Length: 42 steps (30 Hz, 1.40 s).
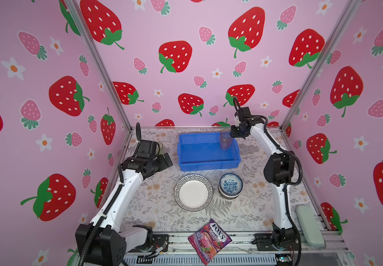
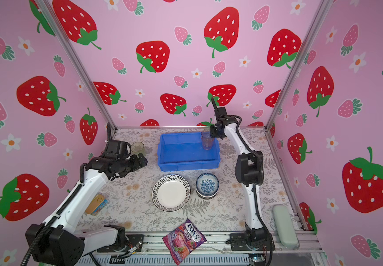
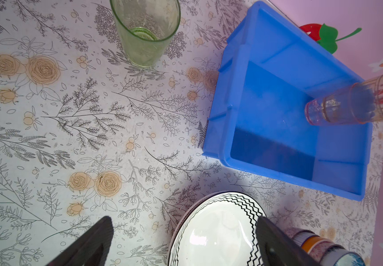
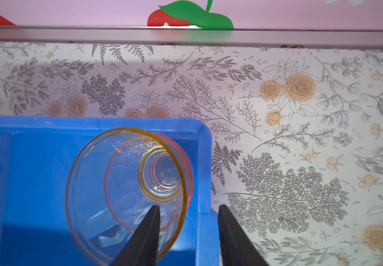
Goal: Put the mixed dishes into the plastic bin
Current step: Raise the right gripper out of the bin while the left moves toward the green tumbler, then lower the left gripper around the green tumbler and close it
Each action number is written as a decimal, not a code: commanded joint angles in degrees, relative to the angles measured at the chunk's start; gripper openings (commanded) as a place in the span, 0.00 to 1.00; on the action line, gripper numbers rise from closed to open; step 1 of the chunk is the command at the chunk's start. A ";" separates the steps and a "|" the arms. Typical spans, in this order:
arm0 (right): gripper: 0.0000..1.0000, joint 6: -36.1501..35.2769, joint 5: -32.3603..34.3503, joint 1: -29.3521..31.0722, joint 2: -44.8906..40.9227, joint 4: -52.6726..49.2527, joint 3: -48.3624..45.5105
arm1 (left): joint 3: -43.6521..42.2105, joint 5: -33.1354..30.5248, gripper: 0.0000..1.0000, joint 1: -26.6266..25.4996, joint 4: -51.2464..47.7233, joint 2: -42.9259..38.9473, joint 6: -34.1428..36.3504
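The blue plastic bin (image 1: 209, 166) (image 2: 188, 166) sits at the back middle of the table. In its far right corner stand two nested glasses (image 1: 225, 139) (image 4: 126, 184), amber inside pink. My right gripper (image 1: 232, 133) (image 4: 187, 206) is open over their rim, one finger inside the glasses and one over the bin's wall. My left gripper (image 1: 166, 161) (image 3: 183, 218) hangs open and empty left of the bin, near a green glass (image 2: 138, 148) (image 3: 145, 34). A zigzag-rimmed plate (image 1: 193, 192) and a stack of patterned bowls (image 1: 231, 185) lie in front of the bin.
A purple FOX'S candy bag (image 1: 209, 240) lies at the table's front edge. A grey-green case (image 1: 309, 225) rests at the front right. A yellow tin (image 2: 97, 203) sits beside the left arm. Pink walls close in three sides.
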 commanded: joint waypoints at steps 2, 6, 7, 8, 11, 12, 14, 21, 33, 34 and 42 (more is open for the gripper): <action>0.53 -1.62 0.79 0.36 -9.94 3.27 -3.51 | 3.96 -2.77 0.99 1.47 -2.39 2.83 -1.56; 0.73 -0.80 0.27 0.25 -19.62 9.15 -14.81 | 8.86 -7.22 0.99 2.18 -4.85 6.38 -2.71; 0.79 -0.76 0.85 0.25 -22.26 10.16 -17.78 | 10.37 -8.37 0.99 2.39 -5.41 7.65 -2.88; 0.90 -0.73 1.44 0.10 -24.71 11.01 -20.61 | 11.78 -9.32 0.99 2.68 -5.76 8.98 -3.13; 0.99 -0.76 2.32 -0.84 -30.52 12.47 -27.80 | 15.30 -9.64 0.99 4.13 -5.50 13.18 -3.98; 0.99 -0.76 2.26 -1.23 -32.07 12.50 -29.57 | 16.49 -9.47 0.99 4.55 -5.46 14.61 -3.99; 0.99 -0.35 2.28 -2.00 -35.36 12.46 -33.49 | 19.29 -9.42 1.00 5.32 -5.52 18.02 -3.99; 0.99 -1.00 3.07 -4.36 -46.33 13.34 -46.59 | 22.88 -5.90 0.91 10.46 0.31 26.31 -5.69; 0.99 -1.20 1.14 -9.57 -54.50 13.37 -56.89 | 32.56 -3.40 0.61 14.82 2.86 39.72 -4.33; 0.99 -1.29 0.87 -9.83 -54.63 13.47 -57.20 | 32.96 -3.04 0.60 14.78 3.07 40.54 -4.24; 0.99 -1.64 0.20 -11.76 -55.03 13.98 -59.18 | 33.34 -2.34 0.57 14.79 3.03 44.15 -3.90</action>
